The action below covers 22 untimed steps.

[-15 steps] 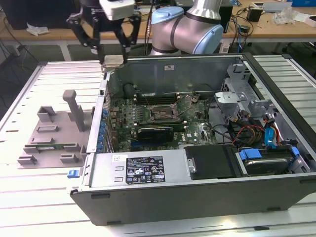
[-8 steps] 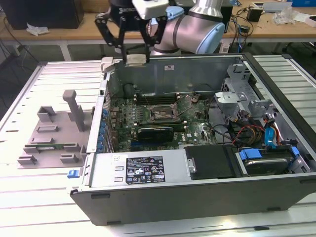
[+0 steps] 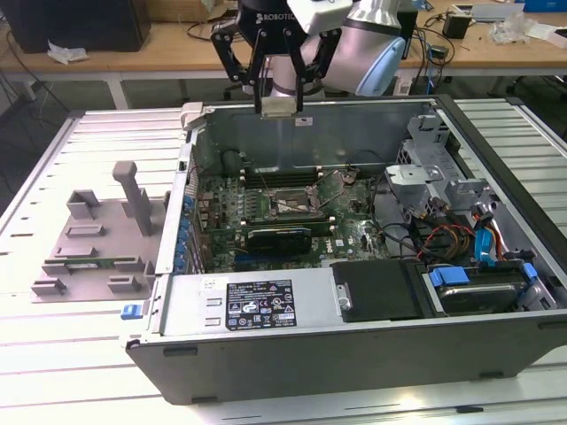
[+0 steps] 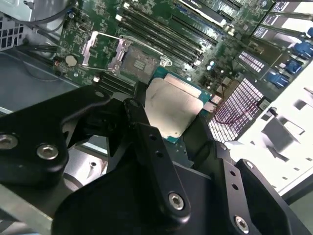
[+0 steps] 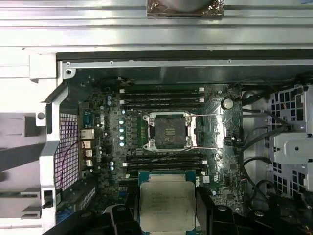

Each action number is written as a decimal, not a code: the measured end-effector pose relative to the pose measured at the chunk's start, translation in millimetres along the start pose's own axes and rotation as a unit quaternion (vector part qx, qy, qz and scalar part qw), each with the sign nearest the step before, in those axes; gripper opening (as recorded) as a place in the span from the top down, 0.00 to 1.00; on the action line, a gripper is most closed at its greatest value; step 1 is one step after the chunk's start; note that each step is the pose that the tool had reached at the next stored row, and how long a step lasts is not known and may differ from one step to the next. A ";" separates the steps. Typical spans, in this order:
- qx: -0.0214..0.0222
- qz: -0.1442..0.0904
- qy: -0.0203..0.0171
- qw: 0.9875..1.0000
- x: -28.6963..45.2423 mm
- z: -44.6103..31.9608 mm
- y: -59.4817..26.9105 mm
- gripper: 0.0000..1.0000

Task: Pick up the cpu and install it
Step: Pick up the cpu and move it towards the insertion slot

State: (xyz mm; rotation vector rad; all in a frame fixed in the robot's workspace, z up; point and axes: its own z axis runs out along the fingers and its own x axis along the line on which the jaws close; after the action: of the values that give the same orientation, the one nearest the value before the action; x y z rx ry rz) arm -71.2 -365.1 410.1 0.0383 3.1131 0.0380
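My gripper (image 3: 279, 99) is shut on the cpu (image 3: 280, 109), a small flat square chip with a silver-grey top, held by its edges between the black fingers. In the exterior view it hangs above the far wall of the open computer case (image 3: 354, 354). Both wrist views show the cpu (image 4: 172, 108) (image 5: 167, 201) level between the fingers, well above the motherboard. The empty cpu socket (image 3: 289, 204) (image 5: 169, 130) (image 4: 133, 60) lies on the motherboard with its metal frame around it, between rows of memory slots. The socket is apart from the chip, below it.
A grey plastic tray with upright posts (image 3: 93, 239) stands outside the case at the exterior view's left. Inside the case are a long black card (image 3: 279, 237), a black box (image 3: 381, 288), drive bays and loose cables (image 3: 452, 239). The case walls rise around the motherboard.
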 end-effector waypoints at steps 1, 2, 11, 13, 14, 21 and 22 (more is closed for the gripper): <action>0.000 0.000 0.000 1.000 0.0 1.8 0.0 0.45; 0.000 0.000 0.000 1.000 0.1 5.4 -0.2 0.45; 0.000 0.000 0.000 1.000 -3.4 34.3 0.6 0.45; 0.000 0.000 0.000 1.000 -4.0 38.5 2.6 0.45; 0.000 0.000 0.000 1.000 -4.1 41.2 3.9 0.45; 0.000 -0.001 0.000 1.000 -3.6 60.5 10.4 0.45; 0.000 -0.001 0.000 1.000 -3.5 62.3 11.0 0.45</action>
State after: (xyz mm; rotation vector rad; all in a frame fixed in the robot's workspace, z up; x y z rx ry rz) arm -65.6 -352.7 348.2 0.0356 3.1134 0.0375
